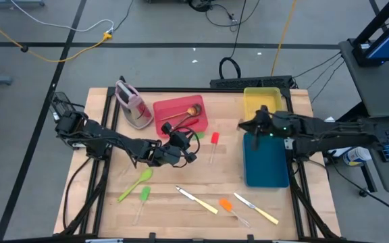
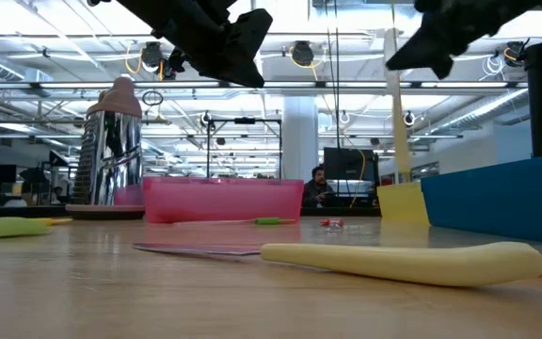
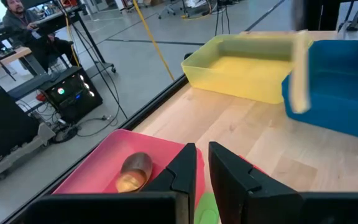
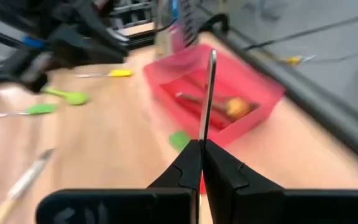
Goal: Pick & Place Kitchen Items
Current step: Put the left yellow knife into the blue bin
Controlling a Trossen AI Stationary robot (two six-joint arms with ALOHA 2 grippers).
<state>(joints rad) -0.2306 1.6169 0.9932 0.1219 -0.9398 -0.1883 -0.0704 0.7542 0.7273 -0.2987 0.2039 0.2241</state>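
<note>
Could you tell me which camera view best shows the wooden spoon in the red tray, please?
The high view: the wooden spoon shows whole. The left wrist view catches only its bowl, the right wrist view blurs it, and the low view hides it behind the red tray.

No text, label, brand or number is readable in any view.

Red tray [image 1: 181, 111]; yellow tray [image 1: 262, 101]; blue tray [image 1: 267, 162]; green spoon [image 1: 135, 184]; possibly cream-handled knife [image 1: 197, 201].

Bright, even ceiling strip lights, soft shadows on the table [image 1: 181, 216]. Right wrist view's motion-blurred, low view's foreground is out of focus.
</note>
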